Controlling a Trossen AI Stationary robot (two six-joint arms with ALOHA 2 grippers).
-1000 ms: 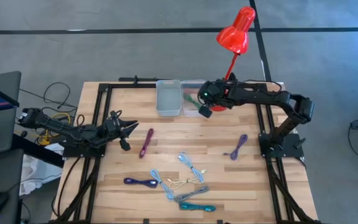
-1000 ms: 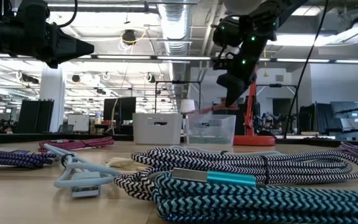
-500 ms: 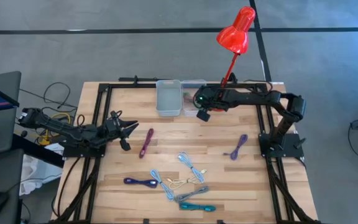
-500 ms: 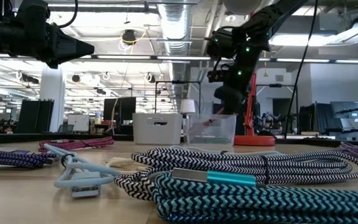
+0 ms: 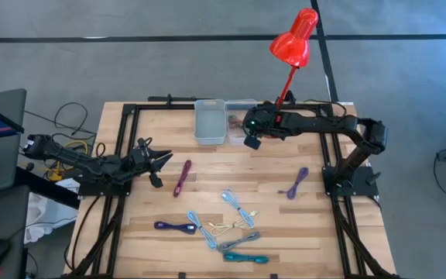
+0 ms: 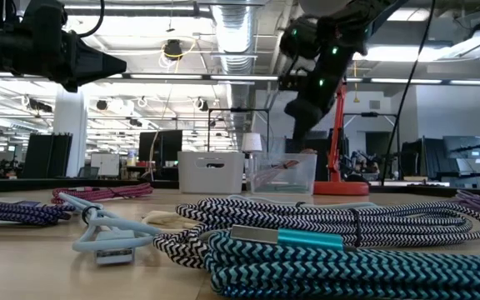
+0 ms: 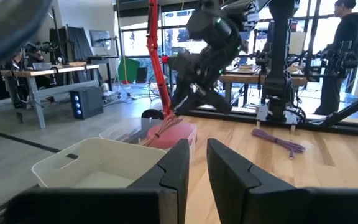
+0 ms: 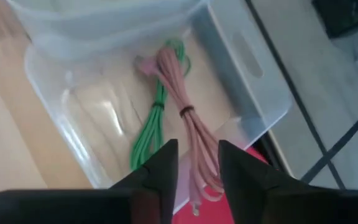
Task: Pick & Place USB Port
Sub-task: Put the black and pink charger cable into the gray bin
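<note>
Cables fill the low view's foreground, so the black-and-white bundle (image 6: 323, 223) and the teal one (image 6: 307, 258) block most of the tabletop there. My right gripper (image 5: 252, 139) hangs above the clear bin (image 5: 238, 124) at the table's far edge, fingers (image 8: 157, 168) parted and grasping nothing. The pink cable (image 8: 188, 134) lies only partly inside that bin, over a green cable (image 8: 154, 124) (its near end shows between my fingers, sticking up past the rim). A white bin (image 5: 210, 122) stands just left of the clear one, and a red lamp (image 5: 294, 39) rises behind. My left gripper (image 5: 155, 163) waits at the left, jaws slightly apart around nothing, near a magenta cable (image 5: 183, 177).
</note>
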